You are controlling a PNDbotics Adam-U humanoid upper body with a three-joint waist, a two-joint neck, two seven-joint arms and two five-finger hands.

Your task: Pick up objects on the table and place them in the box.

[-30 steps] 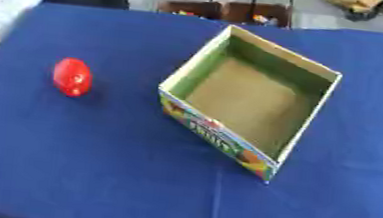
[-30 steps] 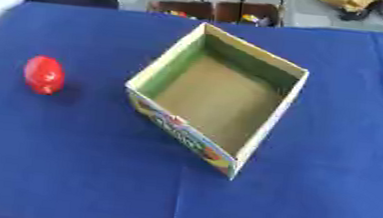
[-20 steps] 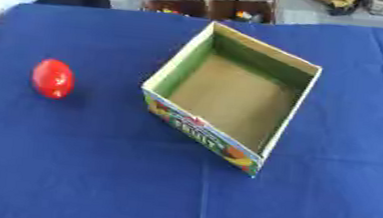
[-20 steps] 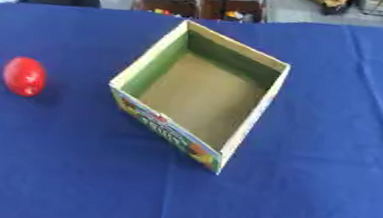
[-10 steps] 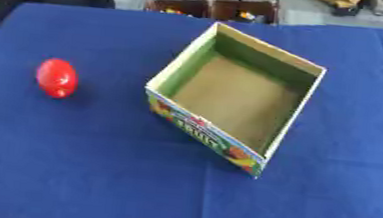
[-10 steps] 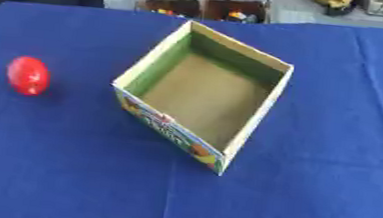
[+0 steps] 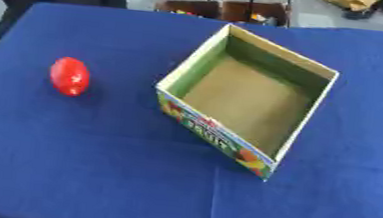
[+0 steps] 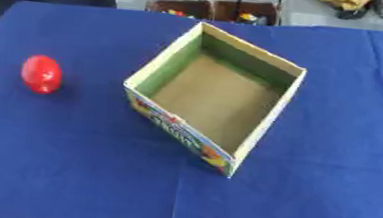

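A red oval object (image 7: 69, 76) lies on the blue tablecloth at the left, apart from the box. The cardboard box (image 7: 302, 125) stands open in the middle, turned at an angle, with green inner walls, a brown floor and a colourful printed front; nothing shows inside it. Neither of my hands appears in either eye view.
The blue cloth table (image 7: 92, 172) fills most of the view. Beyond its far edge stand brown crates (image 7: 222, 9) holding small things. A person stands at the far left corner, not touching anything on the table.
The whole picture has shifted slightly, so the camera moved. The red object and the box keep their places on the cloth.
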